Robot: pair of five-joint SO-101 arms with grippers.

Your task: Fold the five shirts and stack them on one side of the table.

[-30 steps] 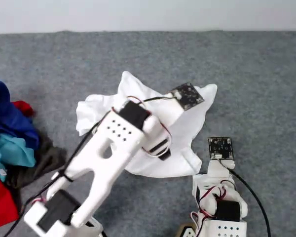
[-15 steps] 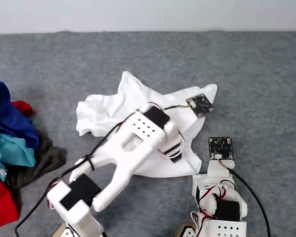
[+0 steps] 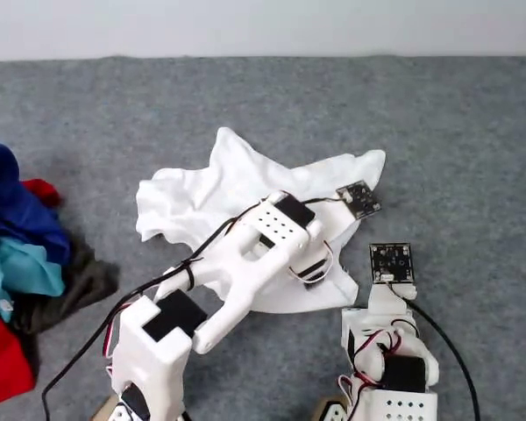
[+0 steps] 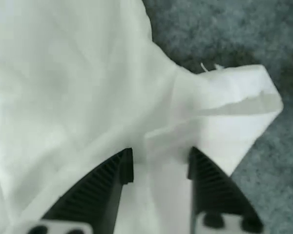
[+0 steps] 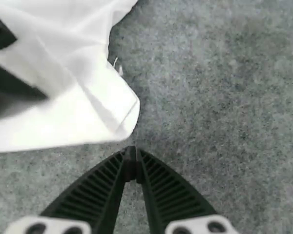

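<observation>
Crumpled and spread near the middle of the grey table (image 3: 473,132), a white shirt (image 3: 232,184), one pointed corner toward the far right and a bunched sleeve toward the left. Stretched across its near half from the front edge, the left arm (image 3: 245,259), wrist low over the cloth close to the shirt's near right edge. At its end, the left gripper (image 4: 158,163), released: black fingers (image 4: 112,183) apart, one on either side of a raised fold of white cloth, not pinched shut on it. Contact of the tips with the fabric: cannot tell. Just past the fingers, a doubled-over end of cloth with a loose thread, and grey table beyond. Drawn back at the near right of the table, the right arm (image 3: 387,360), just beside the shirt's near right edge and apart from the left arm. At its end, the right gripper (image 5: 132,155), clenched: fingers meeting at the tips with nothing between them, held over bare grey table just short of the shirt's corner, not touching the cloth. At the table's left edge, well apart from the white shirt, a pile of other shirts (image 3: 17,254), heaped and unfolded: blue at the far side, a bit of red beside it, turquoise below, dark grey spilling toward the middle, red again at the near corner.
</observation>
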